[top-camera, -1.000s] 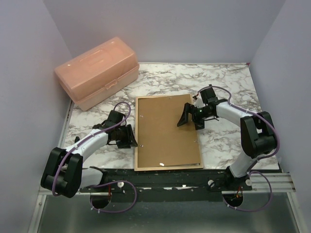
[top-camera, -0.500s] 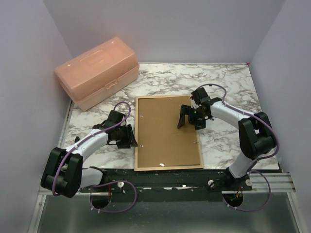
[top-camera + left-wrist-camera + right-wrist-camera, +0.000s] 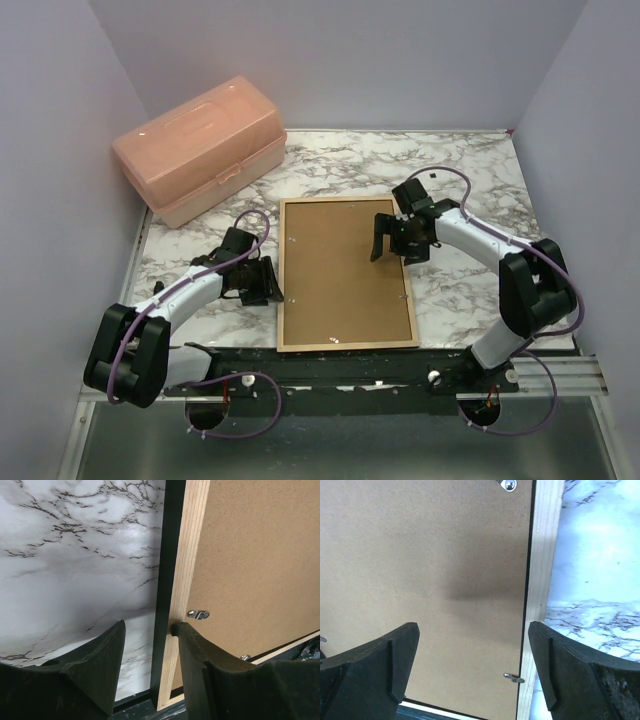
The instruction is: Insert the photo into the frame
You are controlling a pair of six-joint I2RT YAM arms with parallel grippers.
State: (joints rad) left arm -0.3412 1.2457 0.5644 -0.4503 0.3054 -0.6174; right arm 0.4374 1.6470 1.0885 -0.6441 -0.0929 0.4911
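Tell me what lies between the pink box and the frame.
Only bare marble tabletop separates the pink box from the frame, as the top view shows.

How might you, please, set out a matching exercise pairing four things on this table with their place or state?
Things:
1. storage box
2. backing board
3. left gripper
4. right gripper

Places or states:
a. wide open over the frame's right rim
b. pink, far left on the table
c. brown, lying inside the frame
d. astride the frame's left edge

Pairs: 1-b, 2-c, 3-d, 4-a
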